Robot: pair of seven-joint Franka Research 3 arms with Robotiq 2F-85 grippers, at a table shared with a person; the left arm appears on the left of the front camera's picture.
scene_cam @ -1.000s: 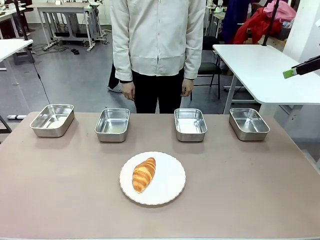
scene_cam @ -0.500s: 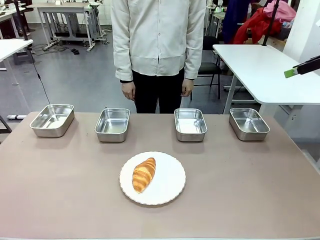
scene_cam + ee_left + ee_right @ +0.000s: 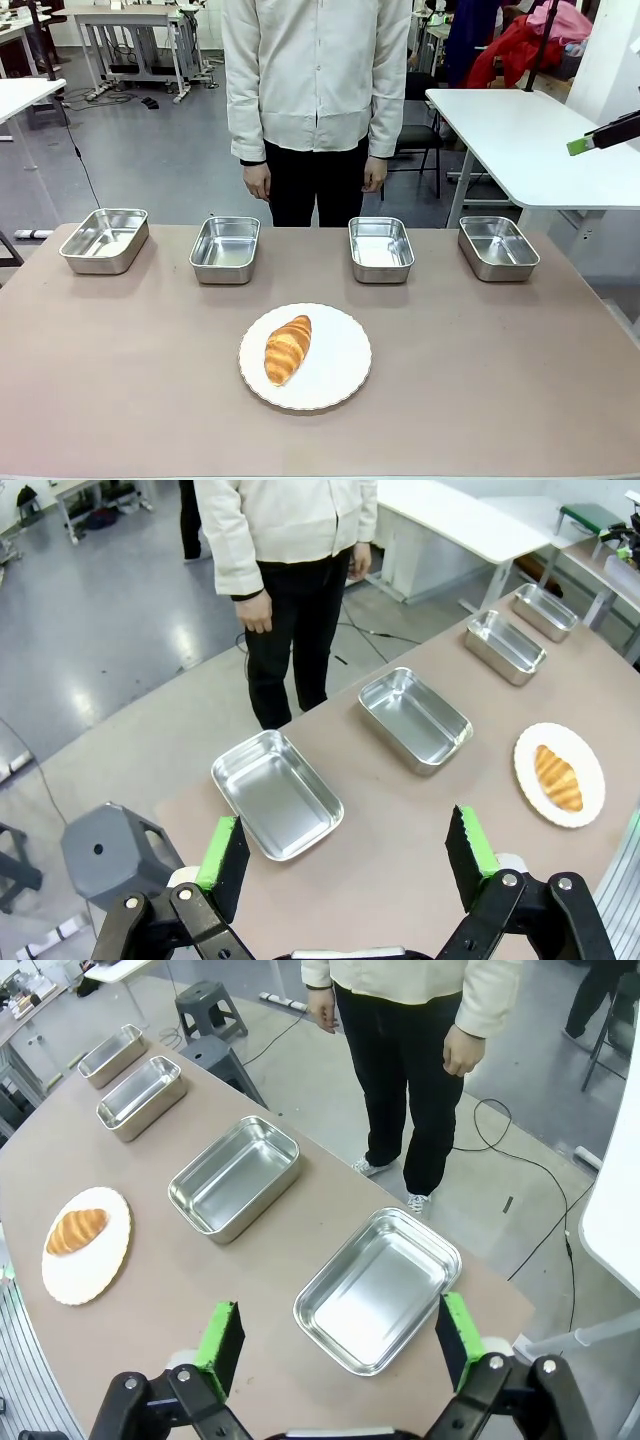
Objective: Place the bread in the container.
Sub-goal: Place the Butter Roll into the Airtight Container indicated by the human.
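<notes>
The brown worktop (image 3: 500,400) is mostly bare. A person (image 3: 316,90) stands just behind its far edge, with both hands hanging down and apart from the worktop.

Four steel pans that look the same stand in a row near that far edge: the far-left pan (image 3: 104,240), the left-middle pan (image 3: 225,249), the right-middle pan (image 3: 381,249) and the far-right pan (image 3: 498,247). All are empty. One of them must be the container, but the pictures do not tell which one.

A round white plate (image 3: 350,375) lies in the middle, nearer to the robot's edge, and the bread (image 3: 288,348) lies on its left half, untouched.

The left gripper (image 3: 345,850) hangs high above the left end of the worktop with its fingers apart and nothing between them. The right gripper (image 3: 340,1345) is the same above the right end.

I judge that the task is not yet begun: reaching, grasping, carrying and placing are all left.

There is good room for moving. A bare band separates the plate from the pans, and wide bare surface lies on both sides of it. The pans stand well apart from each other, but they are close to the far edge.
</notes>
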